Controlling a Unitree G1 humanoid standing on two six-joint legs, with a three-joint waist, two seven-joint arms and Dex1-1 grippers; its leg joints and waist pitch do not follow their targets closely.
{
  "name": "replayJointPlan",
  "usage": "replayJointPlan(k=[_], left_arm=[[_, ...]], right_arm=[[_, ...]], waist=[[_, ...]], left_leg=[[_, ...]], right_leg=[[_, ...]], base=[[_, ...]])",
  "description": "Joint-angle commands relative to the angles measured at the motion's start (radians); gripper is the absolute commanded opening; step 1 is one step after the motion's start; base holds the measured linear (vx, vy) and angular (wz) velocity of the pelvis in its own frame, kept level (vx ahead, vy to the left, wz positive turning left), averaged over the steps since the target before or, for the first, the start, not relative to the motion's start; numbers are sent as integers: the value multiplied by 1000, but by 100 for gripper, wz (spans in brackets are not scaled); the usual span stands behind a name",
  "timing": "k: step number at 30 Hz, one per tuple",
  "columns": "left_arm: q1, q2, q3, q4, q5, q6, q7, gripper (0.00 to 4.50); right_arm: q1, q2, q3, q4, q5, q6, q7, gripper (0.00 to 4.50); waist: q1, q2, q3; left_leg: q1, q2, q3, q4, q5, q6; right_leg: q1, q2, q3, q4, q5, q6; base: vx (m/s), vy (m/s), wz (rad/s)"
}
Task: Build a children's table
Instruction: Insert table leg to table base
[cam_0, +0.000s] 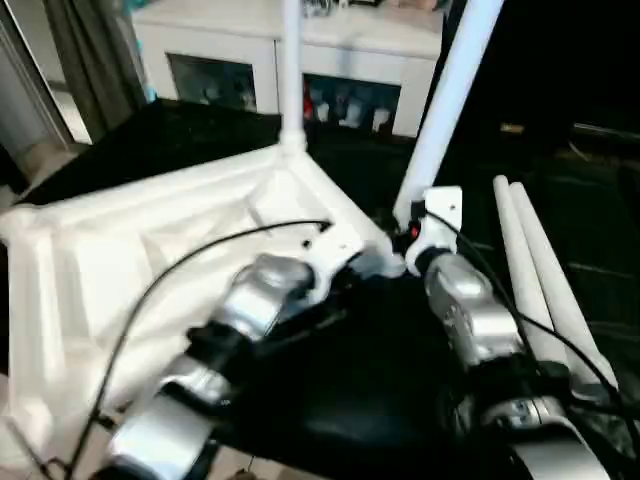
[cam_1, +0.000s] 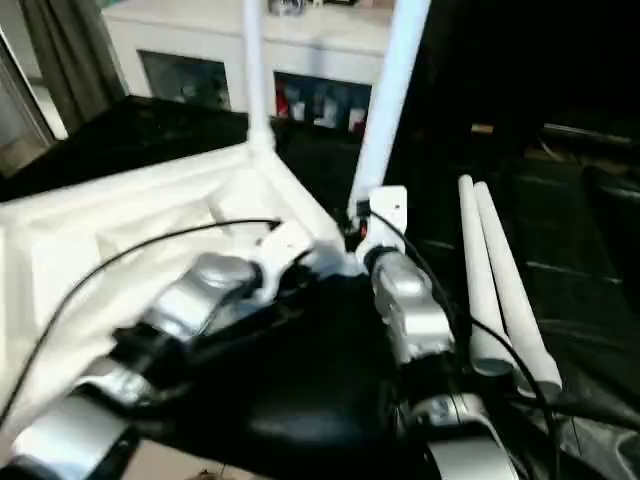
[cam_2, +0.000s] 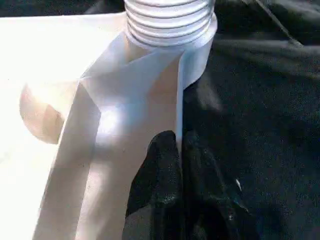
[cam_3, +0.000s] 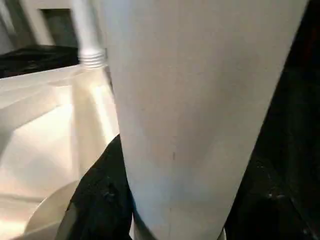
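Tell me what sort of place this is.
Probably a furnished room in a home or a mock-up of one: a white cabinet with glass-fronted shelves along the back, curtains at the left, and a black-covered work surface.

A home room: white glass-fronted cabinet (cam_0: 290, 75) and grey curtain (cam_0: 85, 55).

The white plastic table top (cam_0: 150, 260) lay upside down, ribbed underside up. One white leg (cam_0: 291, 70) stood upright in its far corner socket. A second leg (cam_0: 450, 90) leaned tilted at the near right corner. Two more legs (cam_0: 540, 270) lay side by side, touching, on the dark surface to the right.
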Motion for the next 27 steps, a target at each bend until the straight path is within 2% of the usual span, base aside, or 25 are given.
replayJointPlan(k=[1,5,6,8,9,13,18,22,24,26,27], left_arm=[[-39,-4,70,32,10,-3,114,0],[-69,-37,76,81,19,-3,155,0],[-74,-41,77,89,19,-4,159,0],[-80,-44,78,102,19,-7,166,0],[-86,-46,79,112,17,-9,171,0],[-90,-47,80,120,15,-10,176,0],[-107,-46,94,167,15,-32,186,0],[-106,-39,97,167,14,-34,185,0],[-109,-36,99,169,14,-39,184,0],[-111,-35,99,173,15,-43,182,0],[-114,-35,102,179,16,-51,178,0]], right_arm=[[62,9,-61,165,9,73,-75,188],[34,42,-73,197,8,66,-94,188],[29,49,-76,201,10,61,-95,188],[22,53,-77,214,11,52,-102,188],[15,57,-76,222,11,45,-112,188],[10,60,-75,229,10,40,-119,188],[-19,61,-66,270,-33,7,-115,188],[-21,69,-62,247,-23,-13,-85,188],[-24,72,-61,235,-19,-18,-70,244],[-27,75,-66,232,-14,-23,-61,261],[-32,78,-73,230,-12,-34,-50,267]], waist=[[-3,2,-41],[-3,4,-42],[-3,5,-42],[-1,5,-42],[0,8,-43],[-2,7,-42],[-4,5,-39],[-3,4,-39],[-3,3,-38],[-3,2,-38],[-5,3,-42]], left_leg=[[15,50,-29,-101,-416,-40],[13,51,-28,-103,-405,-36],[19,51,-27,-101,-421,-38],[15,52,-28,-104,-415,-37],[16,53,-29,-105,-411,-38],[17,54,-28,-109,-424,-41],[18,54,-29,-111,-441,-39],[18,55,-29,-112,-443,-33],[17,55,-29,-114,-446,-31],[18,55,-29,-114,-448,-28],[13,53,-30,-113,-437,-25]], right_leg=[[13,-75,34,-93,-408,-149],[16,-75,34,-90,-382,-154],[10,-74,34,-93,-392,-155],[16,-75,34,-93,-380,-155],[16,-75,34,-92,-365,-156],[17,-74,32,-93,-345,-163],[14,-77,33,-99,-387,-156],[12,-78,34,-102,-409,-148],[12,-78,34,-104,-423,-143],[11,-79,35,-105,-431,-142],[14,-79,35,-103,-418,-143]], base=[[0,0,0],[0,0,0],[0,0,0],[0,0,0],[0,0,0],[0,0,0],[0,0,0],[0,0,0],[0,0,0],[0,0,0],[0,0,0]])
